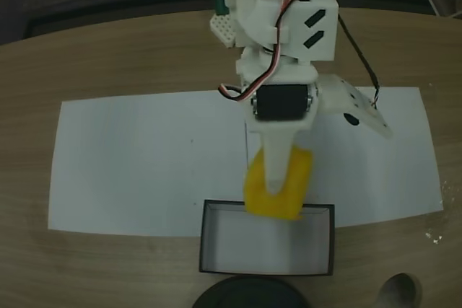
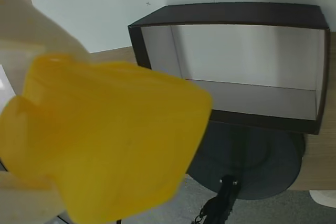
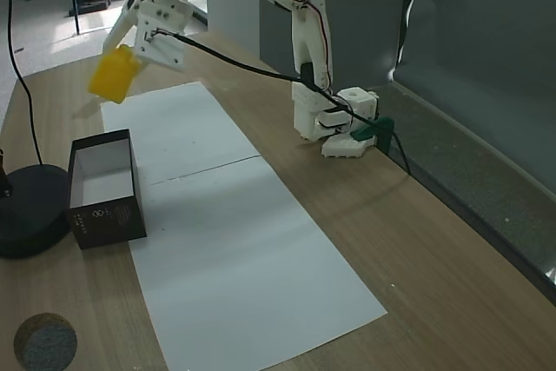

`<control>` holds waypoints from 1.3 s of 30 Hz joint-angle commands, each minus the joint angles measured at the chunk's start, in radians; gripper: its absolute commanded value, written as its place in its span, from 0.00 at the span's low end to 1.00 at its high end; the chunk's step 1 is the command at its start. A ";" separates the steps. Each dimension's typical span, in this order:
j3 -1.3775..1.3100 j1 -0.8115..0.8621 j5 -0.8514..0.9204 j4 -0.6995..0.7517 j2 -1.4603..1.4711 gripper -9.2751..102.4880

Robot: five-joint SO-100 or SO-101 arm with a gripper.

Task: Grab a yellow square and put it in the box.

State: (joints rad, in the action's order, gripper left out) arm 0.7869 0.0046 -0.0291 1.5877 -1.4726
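Gripping the small bright yellow cube with rounded edges (image 3: 114,75), the white two-finger gripper (image 3: 122,62) is held high above the wooden table (image 3: 434,284). The fingers are closed on the cube, which is lifted clear of every surface. In a fixed view from above, one pale finger (image 1: 277,167) is seen lying across the cube's top, and the cube's far edge overlaps the near wall of the shallow black-walled box with a white inside (image 1: 209,239). In the wrist view, the box (image 2: 231,14) is seen beyond the fingertips, open side up. A long white paper sheet (image 3: 252,249) is spread on the table below the fingers, and the box stands at its edge, beside a round black base (image 3: 26,215).
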 commanded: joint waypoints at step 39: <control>-0.100 -0.017 -0.009 0.012 0.206 0.16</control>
State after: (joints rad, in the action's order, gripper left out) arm 0.7563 0.0015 -0.0337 1.5708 -1.1351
